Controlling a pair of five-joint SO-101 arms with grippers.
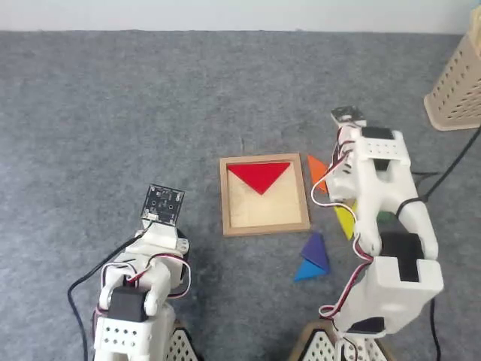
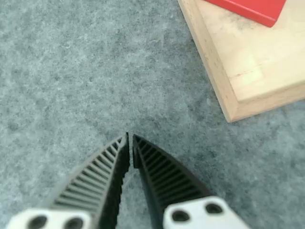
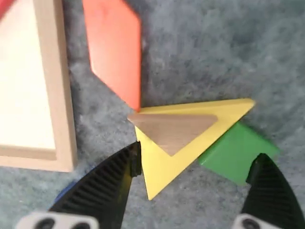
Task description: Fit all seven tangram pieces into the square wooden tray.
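Grey carpet (image 1: 113,113) covers the table. The wooden tray (image 1: 225,197) sits on it about mid-table, between my two arms.

Tray contents: one red triangle (image 1: 259,176), long edge against the far rim, point toward the tray's middle. The rest of the tray floor is bare wood.

Loose pieces, all on the carpet on my right arm's side of the tray:
- orange piece (image 3: 114,47), just beside the tray's rim, one corner reaching the yellow triangle (image 3: 162,162)
- bare-wood triangle (image 3: 174,129), lying on top of the yellow one
- green piece (image 3: 233,152), tucked against the yellow triangle's edge on the side away from the tray
- purple triangle (image 1: 316,250) and blue triangle (image 1: 307,271), touching each other, nearer my base and off the tray's near right corner

Left gripper (image 2: 130,138): jaws closed to a hairline at the tips, nothing between them. It hangs over bare carpet near the tray's near left corner, apart from the wood.

Right gripper (image 3: 198,160): spread wide, holding nothing, above the yellow and green pieces. One fingertip is just beside the yellow triangle's edge; whether it touches, I cannot tell. The other stands past the green piece.

A beige perforated basket (image 1: 458,83) stands at the far right edge.
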